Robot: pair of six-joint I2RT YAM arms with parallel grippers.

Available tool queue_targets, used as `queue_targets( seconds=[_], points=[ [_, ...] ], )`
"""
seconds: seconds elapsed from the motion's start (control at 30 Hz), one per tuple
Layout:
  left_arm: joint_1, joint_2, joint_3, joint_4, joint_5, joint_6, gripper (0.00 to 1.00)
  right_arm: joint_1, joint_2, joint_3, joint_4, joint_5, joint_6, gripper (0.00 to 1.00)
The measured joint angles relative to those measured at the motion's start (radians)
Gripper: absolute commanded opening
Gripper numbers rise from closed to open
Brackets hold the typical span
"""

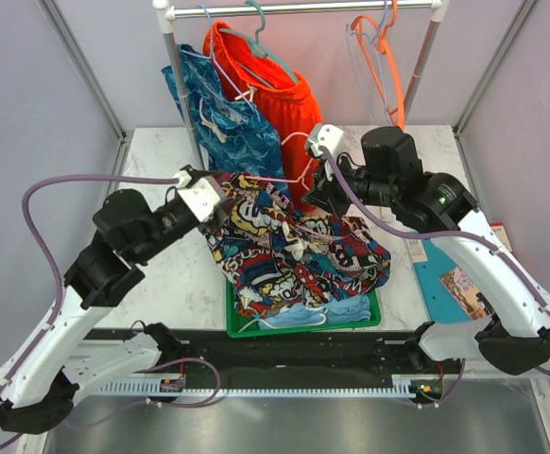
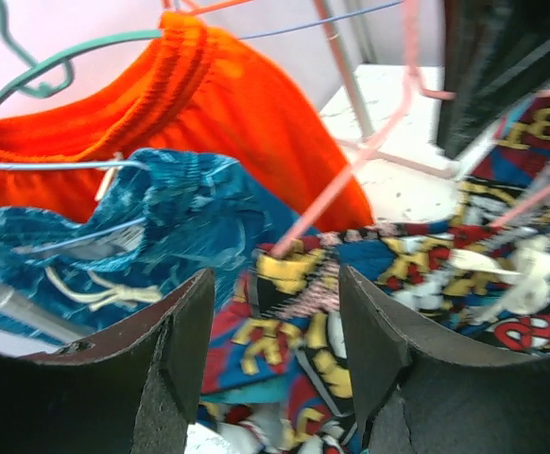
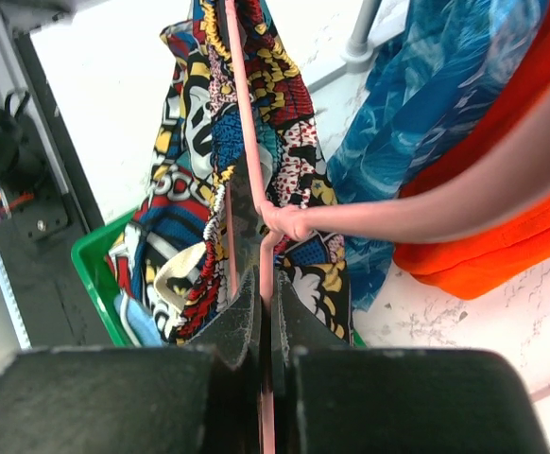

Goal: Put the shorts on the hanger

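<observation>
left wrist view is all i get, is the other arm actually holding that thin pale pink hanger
Observer: Yes. In the right wrist view the right gripper is shut on the wire of the thin pale pink hanger.
Operator: whats under the fabric in front of me
Observer: The multicolour comic-print shorts spill over a green plastic tray.
Operator: any spare hangers
Observer: Bright orange hangers hang empty at the right end of the metal rail.
</observation>
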Motion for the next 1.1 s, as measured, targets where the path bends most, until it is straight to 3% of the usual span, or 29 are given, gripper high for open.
queue_targets(
  seconds=[0.3, 0.5, 0.67, 0.93, 1.1],
  points=[
    [0.035, 0.141, 0.039, -0.026, -0.029, 0.025, 0.61, 0.000, 0.003, 0.102, -0.151, -0.005, -0.091, 0.00],
    [0.066, 0.153, 0.040, -0.051, -0.022, 0.025, 0.63, 0.000, -0.023, 0.162, -0.233, 0.023, -0.139, 0.00],
    [0.096, 0.140, 0.040, -0.078, 0.037, 0.021, 0.75, 0.000, -0.047, 0.182, -0.283, 0.096, -0.149, 0.00],
    [0.098, 0.103, 0.092, -0.097, 0.160, 0.004, 0.75, 0.000, -0.107, 0.224, -0.400, 0.269, -0.129, 0.00],
    [0.098, 0.160, 0.122, -0.083, 0.192, -0.002, 0.70, -0.030, -0.208, 0.197, -0.465, 0.375, -0.102, 0.00]
  ],
)
